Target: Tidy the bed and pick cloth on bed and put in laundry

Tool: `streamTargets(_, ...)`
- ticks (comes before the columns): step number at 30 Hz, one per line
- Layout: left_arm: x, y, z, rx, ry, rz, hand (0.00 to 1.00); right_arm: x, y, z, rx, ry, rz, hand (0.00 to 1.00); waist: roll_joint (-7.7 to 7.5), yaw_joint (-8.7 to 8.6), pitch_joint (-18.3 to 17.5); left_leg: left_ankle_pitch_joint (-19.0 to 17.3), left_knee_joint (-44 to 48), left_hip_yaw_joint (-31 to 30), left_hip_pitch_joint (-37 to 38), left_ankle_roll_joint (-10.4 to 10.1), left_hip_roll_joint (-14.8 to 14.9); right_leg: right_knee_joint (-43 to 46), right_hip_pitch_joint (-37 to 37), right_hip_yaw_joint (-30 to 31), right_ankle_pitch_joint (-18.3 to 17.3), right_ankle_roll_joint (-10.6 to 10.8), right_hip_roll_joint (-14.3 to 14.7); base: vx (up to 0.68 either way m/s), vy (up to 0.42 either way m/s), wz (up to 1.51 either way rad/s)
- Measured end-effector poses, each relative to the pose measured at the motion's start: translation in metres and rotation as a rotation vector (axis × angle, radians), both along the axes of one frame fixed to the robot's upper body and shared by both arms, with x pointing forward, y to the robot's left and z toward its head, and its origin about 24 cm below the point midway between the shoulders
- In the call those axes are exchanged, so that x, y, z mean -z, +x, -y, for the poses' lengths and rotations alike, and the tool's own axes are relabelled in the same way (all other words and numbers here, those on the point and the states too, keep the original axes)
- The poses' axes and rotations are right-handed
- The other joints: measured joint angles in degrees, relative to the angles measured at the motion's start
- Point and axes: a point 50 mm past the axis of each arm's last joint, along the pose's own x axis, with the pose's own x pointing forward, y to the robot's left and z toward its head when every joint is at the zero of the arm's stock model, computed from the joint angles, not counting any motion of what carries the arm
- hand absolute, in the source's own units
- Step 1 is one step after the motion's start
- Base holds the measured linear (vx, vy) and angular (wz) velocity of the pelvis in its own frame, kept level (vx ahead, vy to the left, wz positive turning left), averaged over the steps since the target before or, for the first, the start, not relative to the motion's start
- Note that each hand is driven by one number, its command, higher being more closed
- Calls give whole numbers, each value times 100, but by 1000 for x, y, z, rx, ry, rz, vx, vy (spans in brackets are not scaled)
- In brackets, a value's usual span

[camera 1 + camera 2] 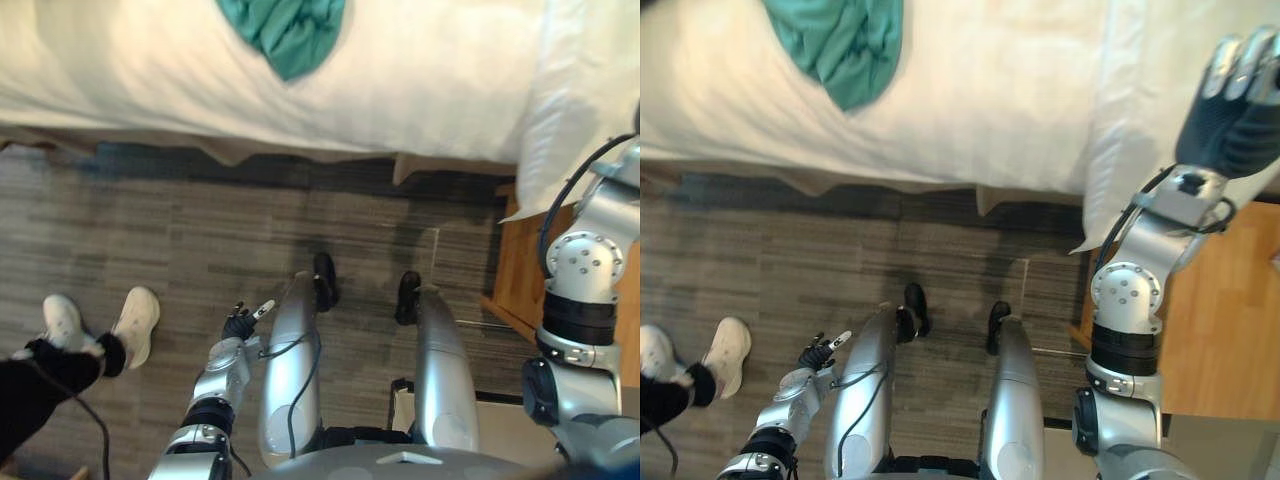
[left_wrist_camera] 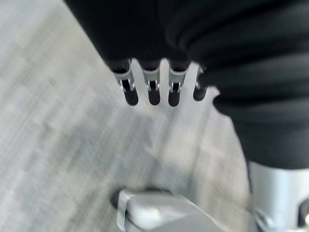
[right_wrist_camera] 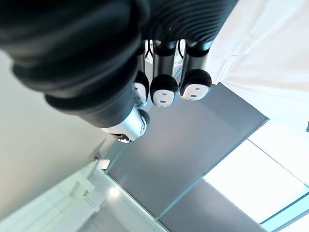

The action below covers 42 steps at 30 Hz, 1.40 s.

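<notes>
Item, nearest: left hand (image 1: 240, 322), hung low at the robot's side over the grey floor (image 1: 200, 230), fingers (image 2: 153, 92) loose and straight, nothing held. Item: a person's white shoes (image 1: 135, 322), planted on the floor just to the left of that hand; a sideways swing of the left arm is judged liable to strike them. Item: wooden nightstand (image 1: 1225, 320), set at the right against the bed. Item: right hand (image 1: 1235, 100), raised above the nightstand and close beside the raised white cover (image 1: 1140, 130), fingers (image 3: 164, 92) closed and gripping it; a careless lowering could see the cover dragged off or the stand's edge clipped. Item: bed (image 1: 420, 90), white cover, lightly rumpled, not yet straightened. Item, farthest: teal cloth (image 1: 285, 35), bunched on the mattress well apart from both hands, no contact made. Hazards noted: the reach may fall short from this stance, so that balance is strained by leaning; the cover may be pinched together with the cloth; only one fold may be caught, and the rest let trail or slip.
</notes>
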Motion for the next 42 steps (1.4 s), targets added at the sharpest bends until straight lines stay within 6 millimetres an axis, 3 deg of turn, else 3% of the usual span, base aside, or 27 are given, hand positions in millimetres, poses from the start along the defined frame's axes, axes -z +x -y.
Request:
streamTargets(6,-11,17,4,-30,2,63,0,-15,3,2,3,71,6,100,52,68,86,-320,1205,-318,-1338,-36,106,1395,-1273,31,-447,-53,-12,-151,-82,14)
streamTargets(9,-16,25,7,-36,-6,78,0,-10,14,14,29,131,-57,100,46,96,94,-327,1635,-437,-1987,-18,153,1872,-1870,30,-490,-75,-16,-184,-62,9)
streamTargets(12,-13,23,6,-57,-27,47,0,9,26,38,32,260,-137,100,41,108,102,-346,2047,-522,-2501,-32,180,2295,-2349,50,-515,-113,-19,-173,-37,2)
streamTargets(16,-13,22,1,-99,-37,26,0,71,44,78,-12,507,-341,100,78,102,132,-397,2518,-532,-2921,15,268,2763,-2792,132,-574,-79,1,-149,-20,-7)
streamTargets(17,-13,22,1,-102,-38,25,0,83,45,81,-12,530,-380,100,79,102,132,-402,2566,-532,-2965,12,279,2807,-2841,140,-578,-83,5,-113,-19,-11)
streamTargets(20,-15,24,-3,-130,-63,19,0,161,52,75,-80,619,-587,100,79,87,133,-405,2658,-530,-3011,10,412,2858,-2917,165,-543,-87,112,-81,-32,-22)
streamTargets(21,-16,25,-4,-135,-66,23,0,198,49,62,-116,638,-686,100,75,84,130,-420,2663,-515,-2912,-12,480,2834,-2848,202,-508,-135,159,-60,-44,-22)
streamTargets(22,-16,26,-4,-137,-67,24,0,204,48,59,-123,639,-704,100,75,85,130,-421,2663,-510,-2888,-13,496,2827,-2829,207,-503,-131,178,-43,-48,-29)
streamTargets(24,-15,24,-7,-170,-87,24,0,252,42,32,-183,664,-856,100,74,58,130,-427,2634,-493,-2557,-13,612,2746,-2536,213,-465,-186,281,-45,-62,-28)
streamTargets(26,-16,24,-7,-178,-96,26,0,285,30,15,-205,701,-941,100,69,42,126,-441,2469,-459,-2131,-39,706,2533,-2130,201,-436,-183,381,-28,-58,-26)
streamTargets(29,-8,15,-13,-250,-125,-1,0,320,3,10,-158,643,-1054,100,59,-2,101,-353,1826,-288,-1139,-127,755,1832,-1231,198,-247,-249,468,-21,-41,-26)
streamTargets(33,5,-5,-17,-285,-132,-62,0,350,-30,9,-38,399,-1329,100,11,-58,-310,-46,638,11,-17,-178,752,568,-177,150,198,-248,539,19,3,-19)
streamTargets(36,14,-15,-1,-215,-137,-120,0,366,-47,-11,11,62,-1553,100,-77,-72,-707,239,-405,350,1037,-227,716,-517,780,132,594,-220,572,122,25,-16)
streamTargets(40,22,-22,20,-104,-140,-162,0,376,-62,-49,-82,-109,-1607,100,-273,-86,-1135,536,-1503,625,1978,-300,616,-1622,1697,101,934,-198,598,161,24,-5)
streamTargets(42,26,-29,19,-71,-117,-187,0,374,-66,-59,-93,-204,-1612,100,-378,-83,-1211,651,-2022,751,2463,-355,552,-2156,2182,61,1082,-190,599,181,12,3)
